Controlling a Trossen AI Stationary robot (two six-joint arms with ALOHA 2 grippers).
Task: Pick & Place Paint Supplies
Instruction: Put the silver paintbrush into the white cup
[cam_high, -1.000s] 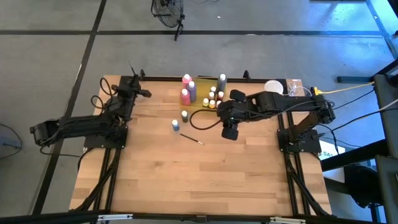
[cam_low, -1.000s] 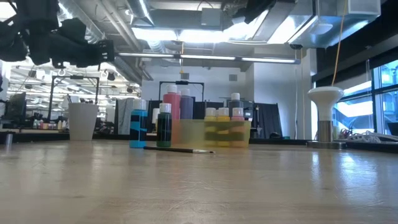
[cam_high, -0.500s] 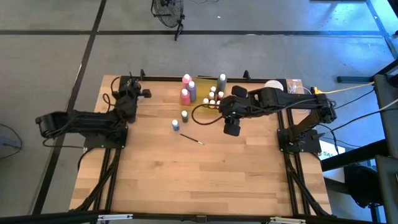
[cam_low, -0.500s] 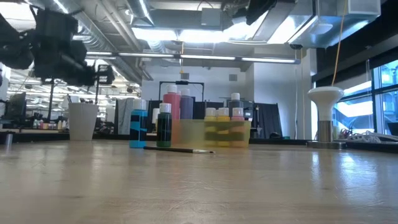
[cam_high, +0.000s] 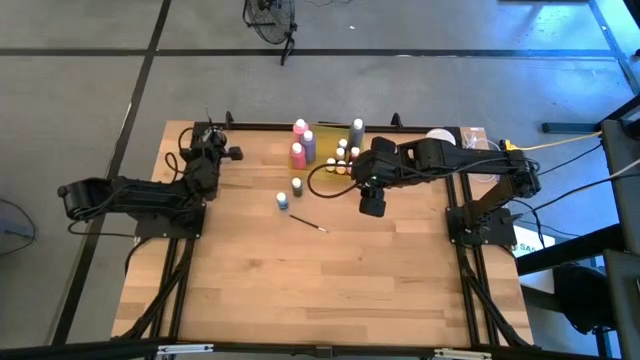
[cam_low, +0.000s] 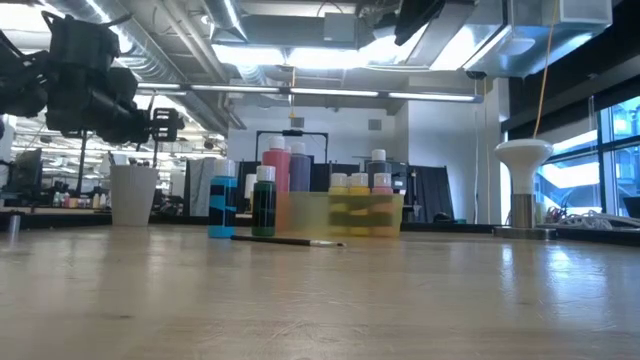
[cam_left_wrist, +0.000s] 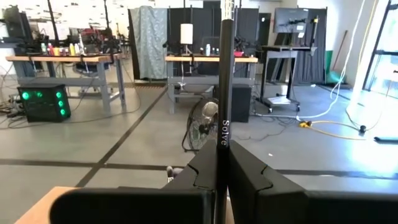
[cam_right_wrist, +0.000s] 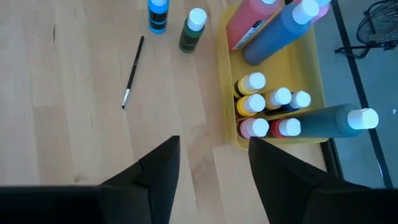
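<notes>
The table (cam_high: 330, 280) carries a yellow tray (cam_right_wrist: 314, 74) at its far edge, and everything else sits relative to that tray. Inside it stand tall pink (cam_right_wrist: 252, 22), purple (cam_right_wrist: 280, 31) and grey (cam_right_wrist: 336, 121) bottles plus small white-capped ones (cam_right_wrist: 268, 112). The right gripper (cam_right_wrist: 211, 165) hovers just beside the tray, fingers spread, holding nothing. The left gripper (cam_left_wrist: 221, 171) (well apart from the tray, near the table's far left corner) is clamped on a thin dark brush (cam_left_wrist: 225, 87). Beside the tray on the wood stand a blue bottle (cam_right_wrist: 158, 14) and a green bottle (cam_right_wrist: 193, 29), with a second brush (cam_right_wrist: 133, 71) lying near them.
</notes>
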